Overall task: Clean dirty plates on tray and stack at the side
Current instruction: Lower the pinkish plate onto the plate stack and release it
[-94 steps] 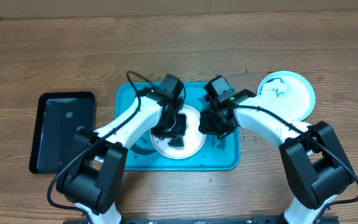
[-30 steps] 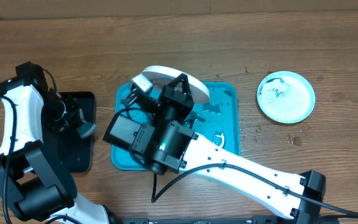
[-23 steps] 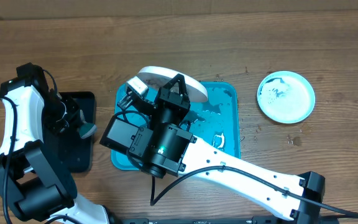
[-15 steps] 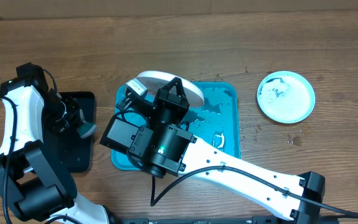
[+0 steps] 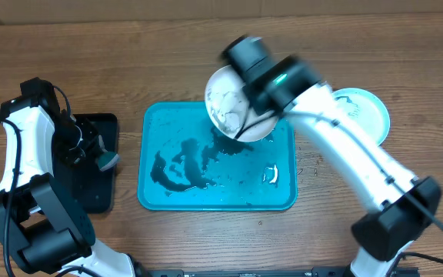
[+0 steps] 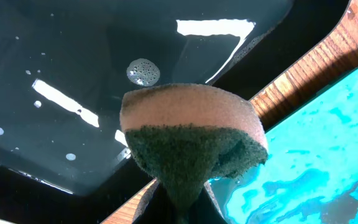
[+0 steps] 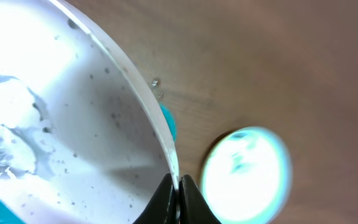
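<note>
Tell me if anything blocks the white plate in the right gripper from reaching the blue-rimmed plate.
Nothing visible does. The right gripper holds the white plate above the far right corner of the tray; only table shows between it and the blue-rimmed plate, though the arm hides part of that stretch.

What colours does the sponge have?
The sponge is tan over dark green; left wrist view.

The tray [image 5: 206,205] is turquoise, streaked with dark smears [image 5: 179,165]. Over its far edge hangs a white plate [image 5: 225,104] flecked grey; right of it lies a pale-blue plate [image 5: 364,111]; left, a black tray [image 5: 102,185] and tan-and-green sponge [image 6: 191,140].
</note>
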`<move>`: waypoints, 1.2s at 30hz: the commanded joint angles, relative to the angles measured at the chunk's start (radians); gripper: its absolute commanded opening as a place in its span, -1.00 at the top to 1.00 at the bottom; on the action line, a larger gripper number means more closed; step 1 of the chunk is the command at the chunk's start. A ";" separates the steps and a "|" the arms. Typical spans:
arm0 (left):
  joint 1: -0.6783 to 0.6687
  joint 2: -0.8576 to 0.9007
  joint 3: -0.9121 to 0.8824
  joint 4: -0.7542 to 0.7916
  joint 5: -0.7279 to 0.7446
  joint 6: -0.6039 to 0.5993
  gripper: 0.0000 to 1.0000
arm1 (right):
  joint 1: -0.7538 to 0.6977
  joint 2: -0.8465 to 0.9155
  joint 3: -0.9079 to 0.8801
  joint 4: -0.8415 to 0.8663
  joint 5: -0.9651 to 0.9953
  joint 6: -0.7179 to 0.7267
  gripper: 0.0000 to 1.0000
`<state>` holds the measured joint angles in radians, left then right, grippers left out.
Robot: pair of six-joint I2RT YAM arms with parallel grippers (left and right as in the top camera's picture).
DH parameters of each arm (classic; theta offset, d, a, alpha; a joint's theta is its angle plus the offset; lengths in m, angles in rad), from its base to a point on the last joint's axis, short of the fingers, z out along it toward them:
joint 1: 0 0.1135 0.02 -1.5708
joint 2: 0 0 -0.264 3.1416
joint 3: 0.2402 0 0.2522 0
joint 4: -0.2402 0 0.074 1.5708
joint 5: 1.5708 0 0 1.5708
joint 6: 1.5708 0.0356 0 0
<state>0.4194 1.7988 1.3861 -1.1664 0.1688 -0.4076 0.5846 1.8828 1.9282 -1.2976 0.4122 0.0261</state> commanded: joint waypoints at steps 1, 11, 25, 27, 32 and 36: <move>0.001 -0.026 -0.005 0.000 0.005 0.018 0.92 | -0.222 -0.008 0.011 -0.020 -0.471 0.035 0.92; 0.001 -0.026 -0.005 0.002 0.005 0.011 0.91 | -0.780 -0.008 -0.002 -0.132 -0.646 0.064 0.92; 0.001 -0.026 -0.005 0.018 0.005 0.000 0.91 | -1.045 -0.008 -0.356 0.096 -0.632 0.185 0.93; 0.001 -0.026 -0.005 0.018 0.004 0.000 0.92 | -1.043 -0.008 -0.415 0.149 -0.631 0.188 0.93; 0.001 -0.026 -0.005 0.024 0.004 0.000 0.92 | -1.040 -0.008 -0.513 0.224 -0.632 0.195 0.84; 0.006 -0.026 -0.005 0.040 0.005 -0.003 0.92 | -1.029 -0.008 -0.522 0.216 -0.669 0.214 0.34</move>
<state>0.4198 1.7988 1.3861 -1.1320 0.1688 -0.4095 -0.4564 1.8839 1.4097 -1.0859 -0.2150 0.2249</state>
